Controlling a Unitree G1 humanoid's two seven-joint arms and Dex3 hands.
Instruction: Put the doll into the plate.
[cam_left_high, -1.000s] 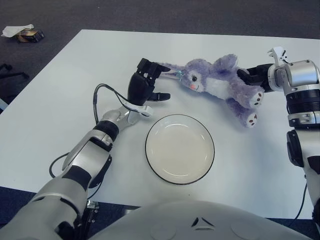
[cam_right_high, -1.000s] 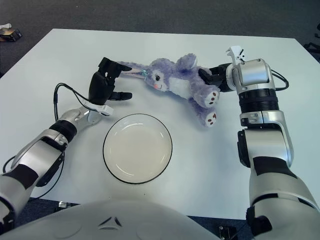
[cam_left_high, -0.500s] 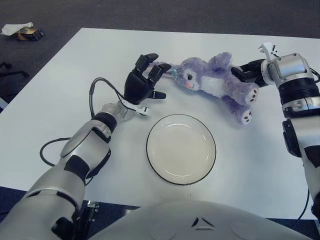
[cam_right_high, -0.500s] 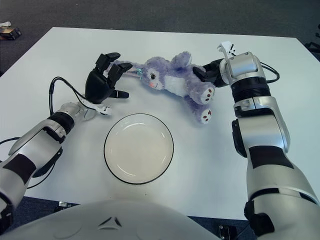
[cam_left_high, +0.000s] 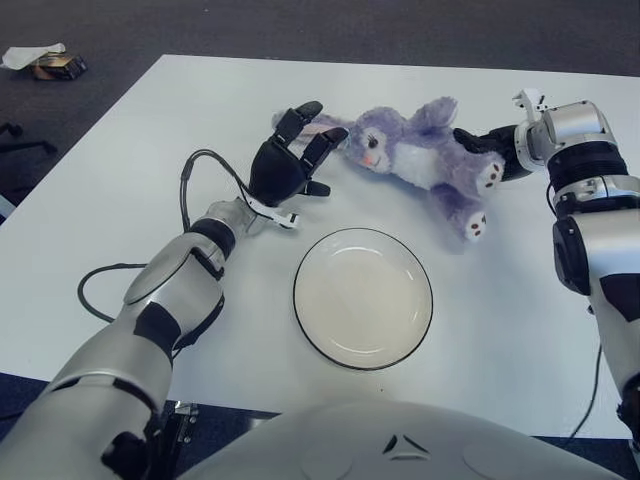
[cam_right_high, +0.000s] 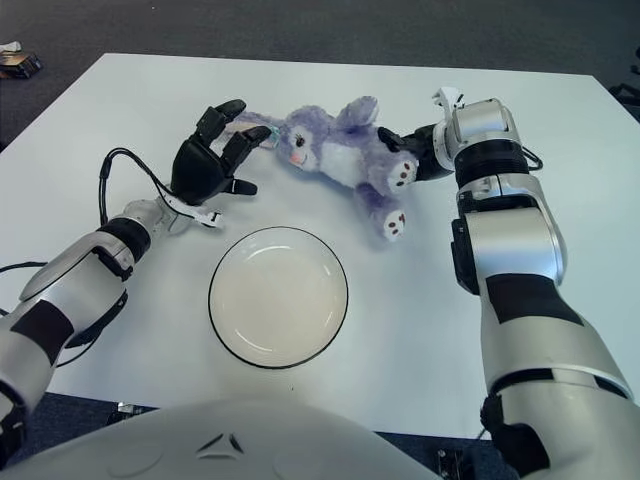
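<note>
The doll (cam_left_high: 420, 155), a purple plush rabbit, lies on the table (cam_left_high: 120, 190) beyond the plate (cam_left_high: 362, 297), clear of its far rim, head toward the robot's left and feet toward its right. The left hand (cam_left_high: 290, 160) is at the doll's head end with fingers spread, fingertips at the long ear, holding nothing firmly as far as can be seen. The right hand (cam_left_high: 495, 150) is at the doll's rump, dark fingers against the plush; I cannot tell whether they grip it.

The risk is that a soft, floppy body pinched from two ends sags or slips free before it reaches the plate, or lands half over the rim. A loose black cable (cam_left_high: 195, 190) trails beside the left wrist; nothing lies between doll and plate.
</note>
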